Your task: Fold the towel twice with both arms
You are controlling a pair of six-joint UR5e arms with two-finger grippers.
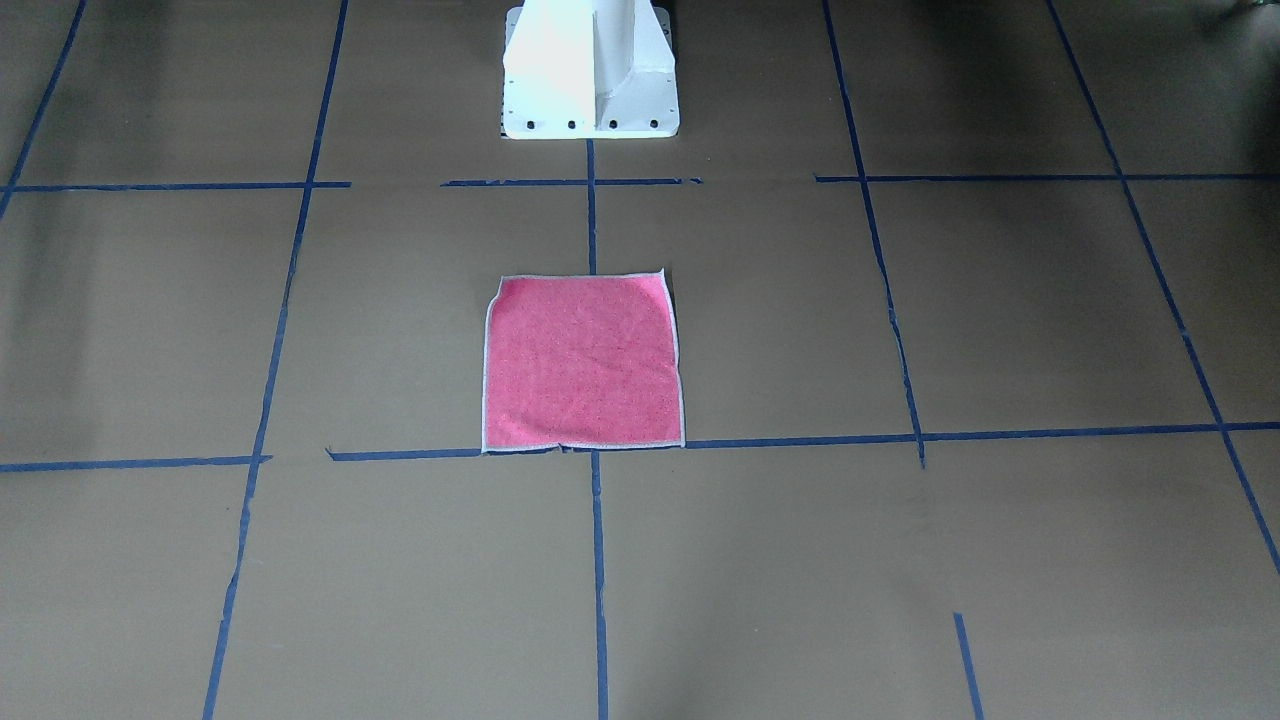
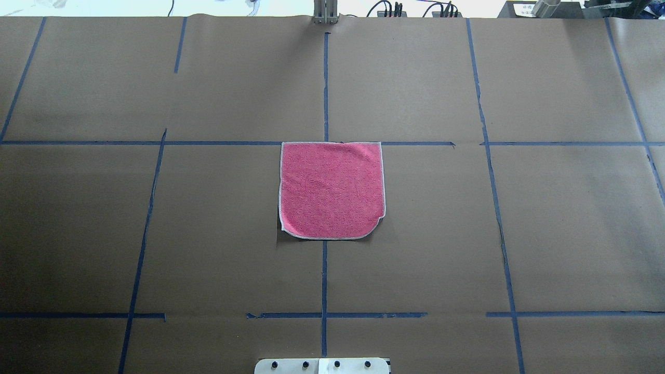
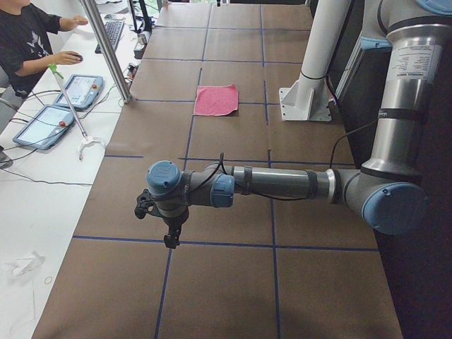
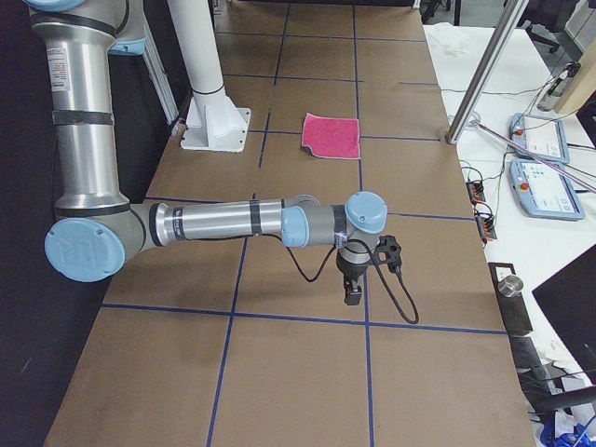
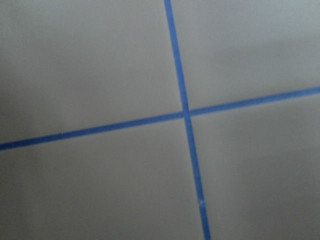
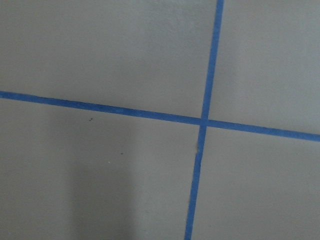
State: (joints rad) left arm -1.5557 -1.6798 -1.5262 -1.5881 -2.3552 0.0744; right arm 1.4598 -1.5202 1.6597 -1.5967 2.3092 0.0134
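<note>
towel (image 2: 332, 189) flat, pink side up, corner perhaps tucked

— What's on the desk (image 2: 218, 234)?
— Brown paper all over, marked into squares by blue tape lines (image 2: 324, 88). A pink towel (image 2: 332, 189) lies flat in the middle, one edge along a tape line.
— Anything else?
— The white pedestal base (image 1: 590, 75), standing at the robot's side.

The left claw (image 3: 171, 239) and the right claw (image 4: 353, 294) show only from the ends of the counter (image 4: 298, 391) — too small to tell whether they gape. The white pedestal (image 1: 590, 70) runs off the top edge.
</note>
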